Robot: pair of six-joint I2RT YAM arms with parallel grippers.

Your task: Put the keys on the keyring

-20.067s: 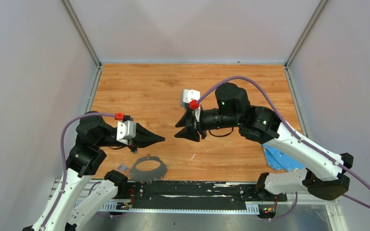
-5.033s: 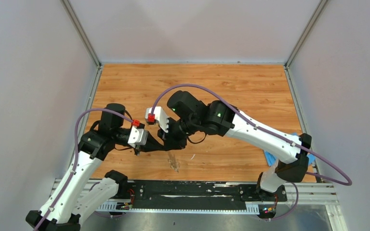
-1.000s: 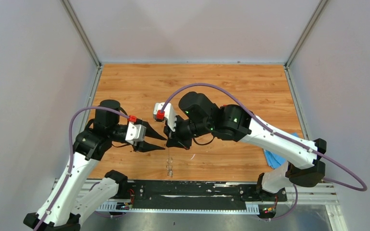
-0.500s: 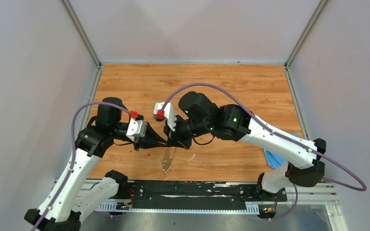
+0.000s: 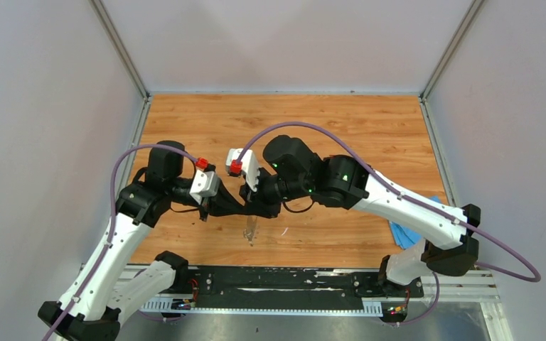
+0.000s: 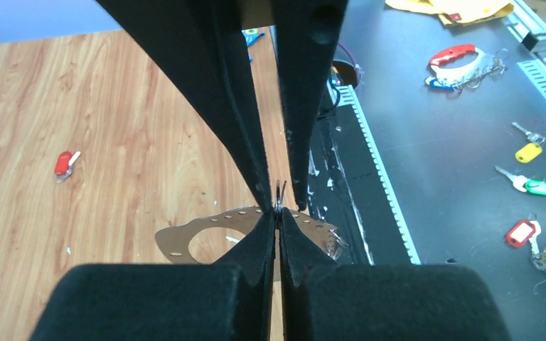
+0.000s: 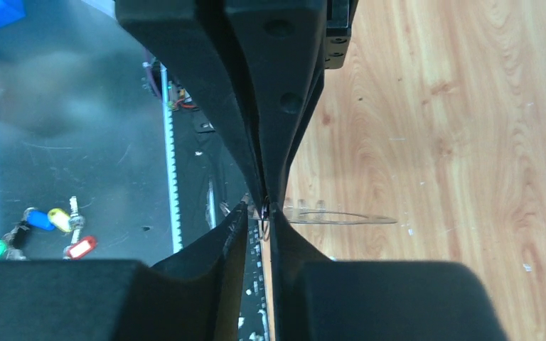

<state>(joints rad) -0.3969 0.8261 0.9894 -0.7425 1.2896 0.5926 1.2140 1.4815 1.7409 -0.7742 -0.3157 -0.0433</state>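
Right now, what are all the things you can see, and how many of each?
keyring: one, grey, hanging above the table at the two pincers' tips
key: one, red head, lying on the table
cloth: one, blue, at the table's right edge beside the right arm
table: one, brown wood
spare keys: several, yellow, green, red and blue tags, on the dark surface past the table's edge
left pincer: one, black, shut on the keyring's edge
right pincer: one, black, slightly parted at the keyring
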